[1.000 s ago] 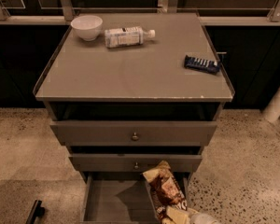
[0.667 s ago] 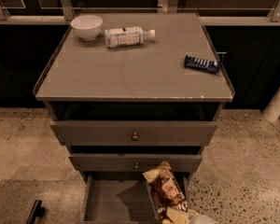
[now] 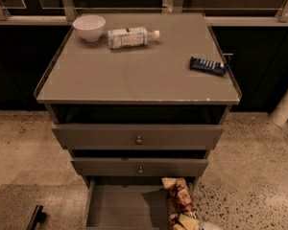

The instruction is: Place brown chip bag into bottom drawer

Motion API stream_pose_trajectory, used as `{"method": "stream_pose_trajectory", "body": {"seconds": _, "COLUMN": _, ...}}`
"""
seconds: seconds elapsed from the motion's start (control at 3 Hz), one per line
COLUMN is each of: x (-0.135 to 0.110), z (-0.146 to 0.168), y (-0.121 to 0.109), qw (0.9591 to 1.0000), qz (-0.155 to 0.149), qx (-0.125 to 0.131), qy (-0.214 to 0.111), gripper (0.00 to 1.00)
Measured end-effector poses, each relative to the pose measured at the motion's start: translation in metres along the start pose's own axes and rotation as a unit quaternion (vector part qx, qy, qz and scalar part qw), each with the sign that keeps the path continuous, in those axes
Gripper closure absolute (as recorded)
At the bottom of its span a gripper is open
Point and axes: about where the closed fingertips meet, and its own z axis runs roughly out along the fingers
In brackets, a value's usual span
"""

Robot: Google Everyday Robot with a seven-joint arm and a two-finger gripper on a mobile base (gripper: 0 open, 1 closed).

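Note:
The brown chip bag (image 3: 179, 201) is crinkly, with a dark brown middle and pale yellow ends. It stands tilted over the right side of the open bottom drawer (image 3: 120, 207), its top end near the middle drawer's front. The drawer is pulled out and shows a plain grey interior. Only a pale bit of my gripper (image 3: 204, 225) shows at the bottom edge of the view, right at the bag's lower end. Whether the bag rests on the drawer floor is hidden.
On the cabinet top stand a white bowl (image 3: 89, 27), a plastic bottle lying on its side (image 3: 130, 36) and a small dark blue wrapped bar (image 3: 208, 65). The two upper drawers (image 3: 138, 137) are slightly open. A black object (image 3: 36, 217) lies on the speckled floor at the lower left.

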Motion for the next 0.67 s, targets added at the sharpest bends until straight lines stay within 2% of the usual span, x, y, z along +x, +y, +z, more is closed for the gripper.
{"method": "stream_pose_trajectory", "body": {"seconds": 0.33, "x": 0.018, "z": 0.024, "y": -0.046, "qw": 0.9984, "qz": 0.051, "qx": 0.014, "qy": 0.022, "gripper": 1.0}}
{"method": "stream_pose_trajectory", "body": {"seconds": 0.67, "x": 0.026, "z": 0.045, "y": -0.075, "qw": 0.9955, "qz": 0.081, "qx": 0.027, "qy": 0.04, "gripper": 1.0}}
